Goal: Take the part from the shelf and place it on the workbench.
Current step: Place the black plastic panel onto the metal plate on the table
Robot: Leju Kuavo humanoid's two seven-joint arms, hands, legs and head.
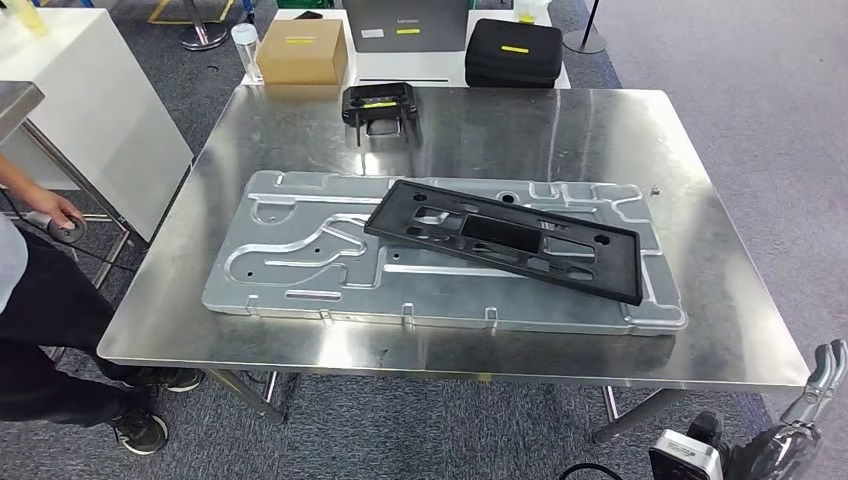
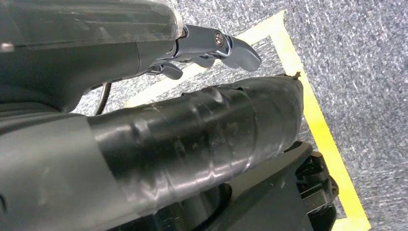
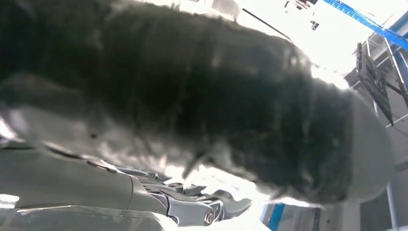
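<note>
The right hand (image 1: 822,378) is showing at the lower right of the head view, below the table's near right corner, with pale fingers (image 1: 830,362) raised and nothing seen in them; whether they are spread or curled I cannot tell. In the right wrist view the same hand's thumb is looming dark and blurred, with metal fingers (image 3: 192,209) beneath it. The left hand (image 2: 192,139) is hanging over grey carpet crossed by yellow tape (image 2: 322,134); its taped thumb is lying along the picture and its metal fingers (image 2: 231,48) are sticking out beyond it, holding nothing, though their spread is unclear.

One black part (image 1: 505,238), a long flat frame with cut-outs, is lying slantwise on one grey plate (image 1: 300,260), which is resting on the steel table (image 1: 600,130). One smaller black piece (image 1: 380,105) is sitting at the table's far edge.

Beyond the table one cardboard box (image 1: 302,50), closed, one black case (image 1: 515,52), closed, and one clear bottle (image 1: 245,48) are standing on a white surface. A person (image 1: 30,290) is standing at the left, one hand (image 1: 55,212) on a small device.
</note>
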